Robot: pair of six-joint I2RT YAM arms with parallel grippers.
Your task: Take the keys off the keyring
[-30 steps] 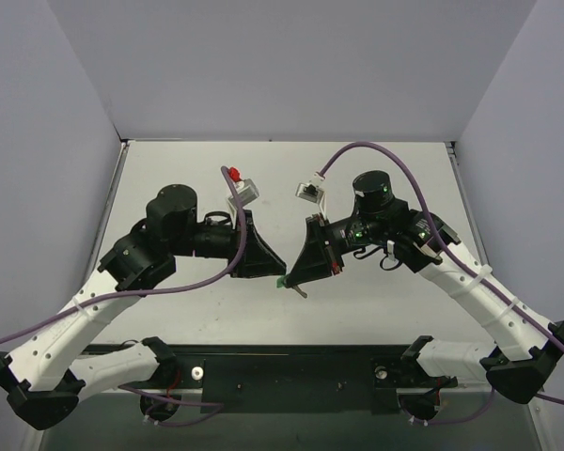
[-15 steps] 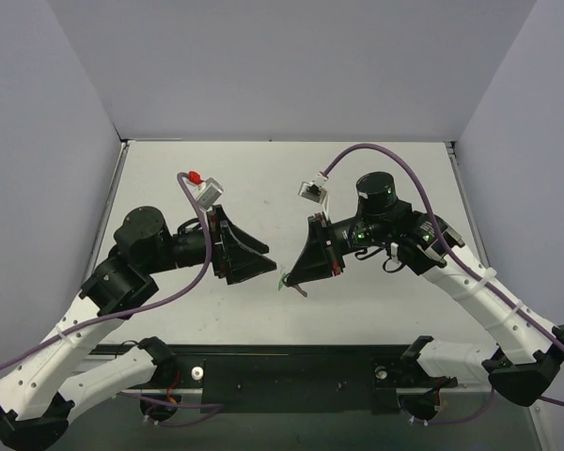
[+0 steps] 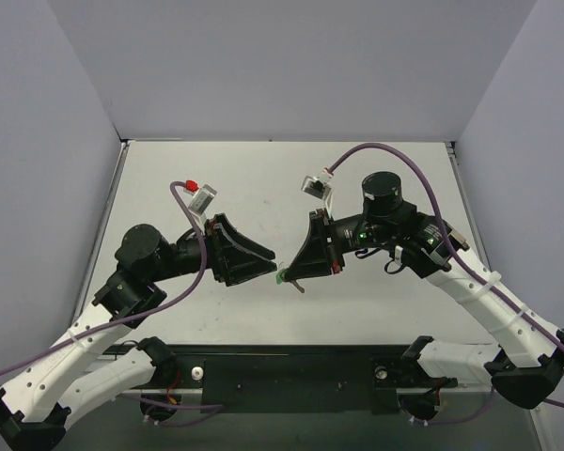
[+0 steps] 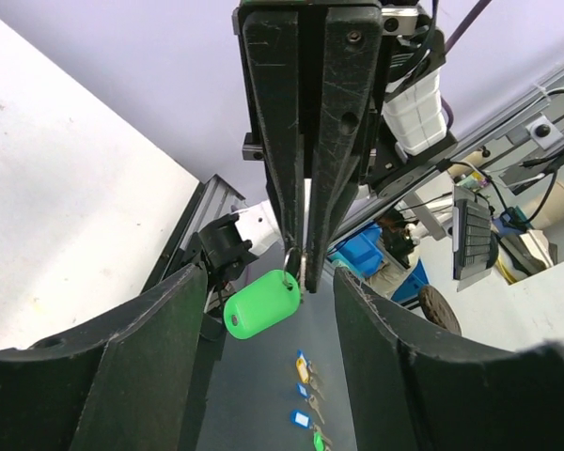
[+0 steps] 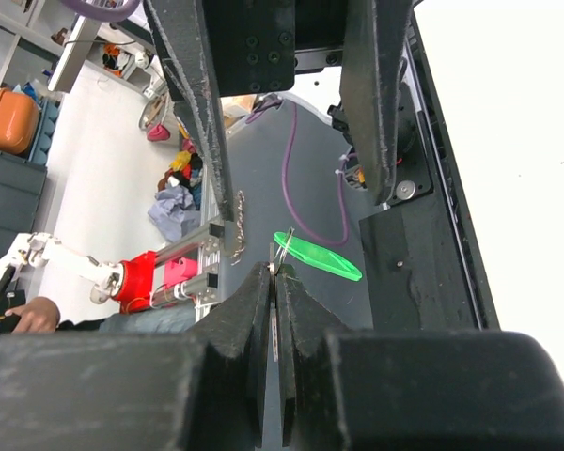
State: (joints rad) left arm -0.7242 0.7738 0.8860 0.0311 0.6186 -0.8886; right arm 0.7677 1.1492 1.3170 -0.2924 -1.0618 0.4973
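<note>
Since a second ago the left pincer (image 3: pixel 267 260) has opened up and backed off a bit, jaws spread now; the right pincer (image 3: pixel 289 273) is clenched on the keyring (image 4: pixel 261 304), held up over the middle of the counter (image 3: pixel 263 178), toward its near edge. The tiny key (image 3: pixel 301 286) hangs right beside the green tag.

Plain white table (image 3: pixel 263 178)
</note>
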